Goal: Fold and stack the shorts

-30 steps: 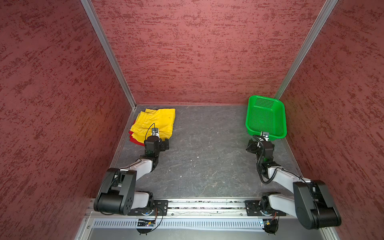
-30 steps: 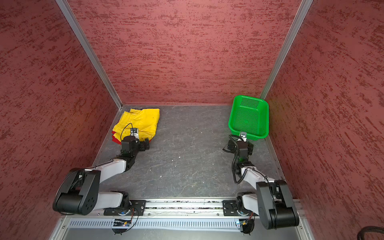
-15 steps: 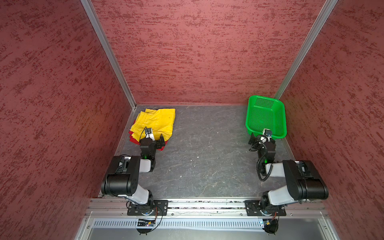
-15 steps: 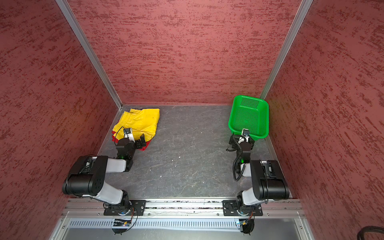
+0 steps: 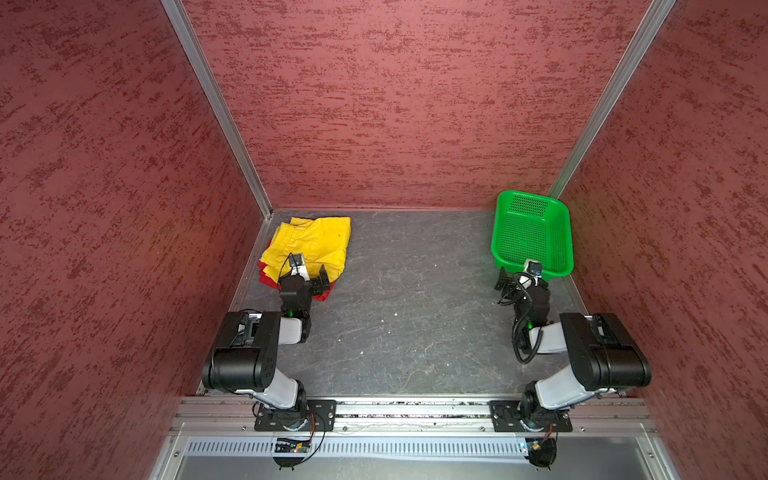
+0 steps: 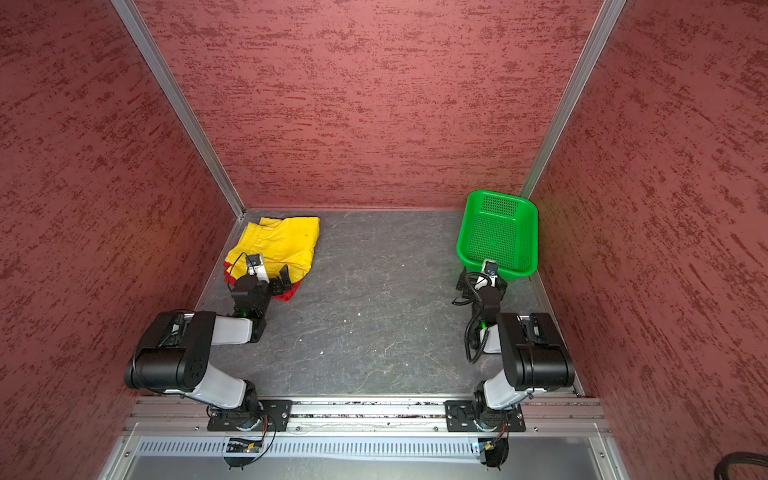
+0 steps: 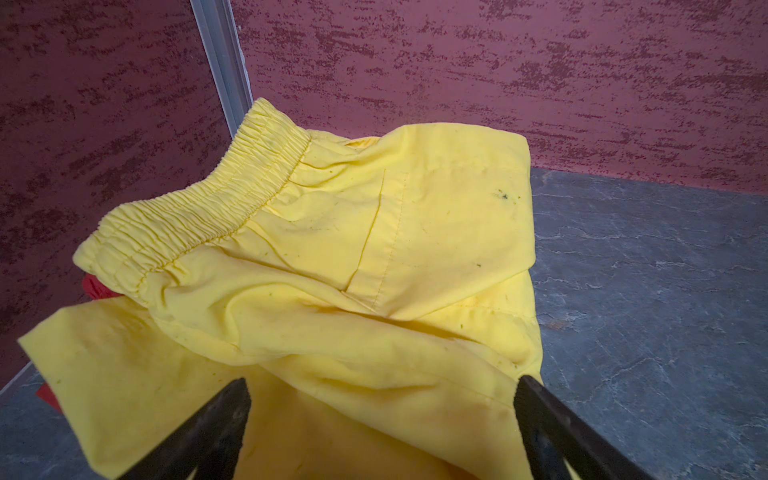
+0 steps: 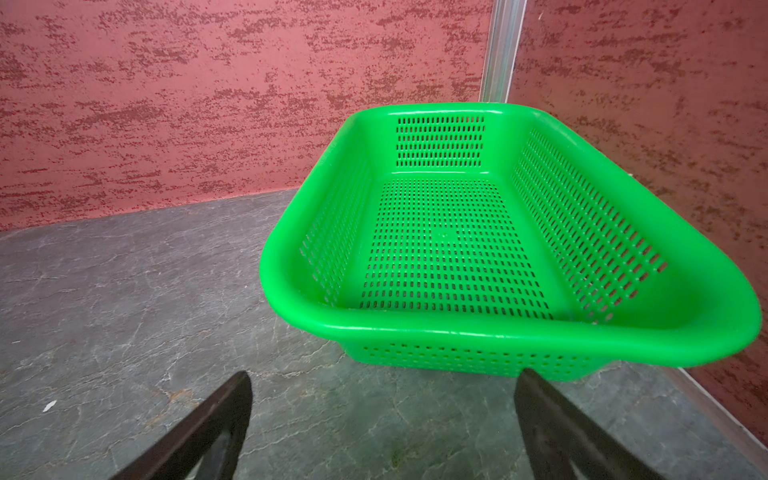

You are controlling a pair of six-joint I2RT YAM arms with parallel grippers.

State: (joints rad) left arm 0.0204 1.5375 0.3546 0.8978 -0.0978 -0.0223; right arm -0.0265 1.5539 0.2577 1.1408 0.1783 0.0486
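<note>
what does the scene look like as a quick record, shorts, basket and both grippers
yellow shorts: on top of the red pair, far left corner of the table, rumpled
red shorts: underneath, only edges showing
green basket: far right corner, nothing in it
left gripper: open, at the stack's near edge, holding nothing
right gripper: open, just short of the basket, holding nothing

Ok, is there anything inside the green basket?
No, in the right wrist view the green basket shows only its bare perforated floor and walls.
</note>
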